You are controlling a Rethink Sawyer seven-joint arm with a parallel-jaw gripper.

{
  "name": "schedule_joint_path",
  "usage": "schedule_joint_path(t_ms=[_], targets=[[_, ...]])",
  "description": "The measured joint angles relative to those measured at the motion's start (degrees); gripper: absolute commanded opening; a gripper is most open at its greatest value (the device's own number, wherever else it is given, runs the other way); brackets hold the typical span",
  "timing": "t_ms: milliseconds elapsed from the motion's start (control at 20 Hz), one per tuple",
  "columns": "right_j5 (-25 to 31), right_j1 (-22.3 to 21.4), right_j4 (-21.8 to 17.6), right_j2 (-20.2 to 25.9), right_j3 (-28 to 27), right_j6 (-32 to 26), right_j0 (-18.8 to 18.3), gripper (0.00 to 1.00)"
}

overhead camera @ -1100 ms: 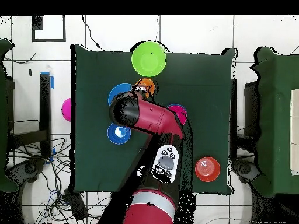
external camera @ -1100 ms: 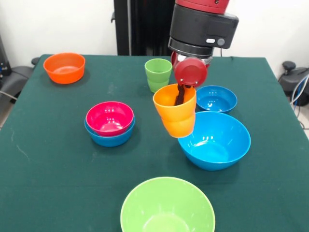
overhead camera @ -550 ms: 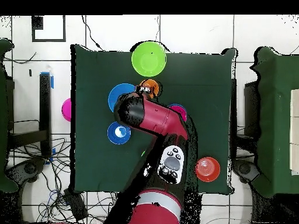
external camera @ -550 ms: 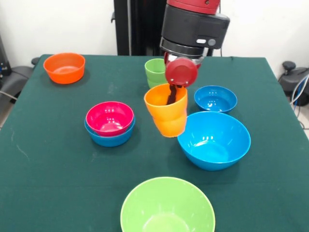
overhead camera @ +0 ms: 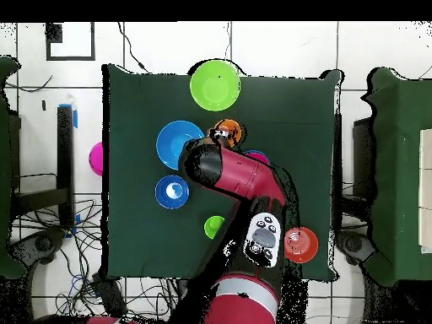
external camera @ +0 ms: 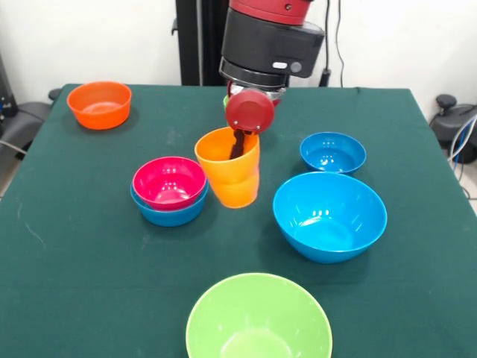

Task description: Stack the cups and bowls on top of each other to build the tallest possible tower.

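- The gripper (external camera: 240,142) is gripping the orange cup (external camera: 229,167) by its rim, one finger inside, holding it just beside the pink bowl (external camera: 169,181).
- The carry step is in hand.
- The pink bowl is nesting in a small blue bowl (external camera: 171,212); the next move probably calls for centring the cup over it.

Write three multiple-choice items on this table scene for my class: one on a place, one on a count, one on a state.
1. Where is the pink bowl?
A. inside a small blue bowl
B. inside the lime bowl
C. alone by the orange bowl

2. How many blue bowls show in the front view?
A. one
B. two
C. three

3. What is the end effector doing?
A. hanging open and empty
B. gripping the orange cup by its rim
C. pressing into the big blue bowl

Answers:
1 A: the pink bowl sits nested in a small blue bowl.
2 C: that one, another small one and the big blue bowl.
3 B: the end effector clamps the orange cup, one finger inside the rim.
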Motion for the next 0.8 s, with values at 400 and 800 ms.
schedule_joint_path(t_ms=[400, 800], targets=[[-0.5, 0.6, -5.2, 0.4, 0.0, 0.0, -2.5, 0.00], [-2.7, 2.2, -13.5, 1.9, -0.1, 0.0, -9.8, 0.00]])
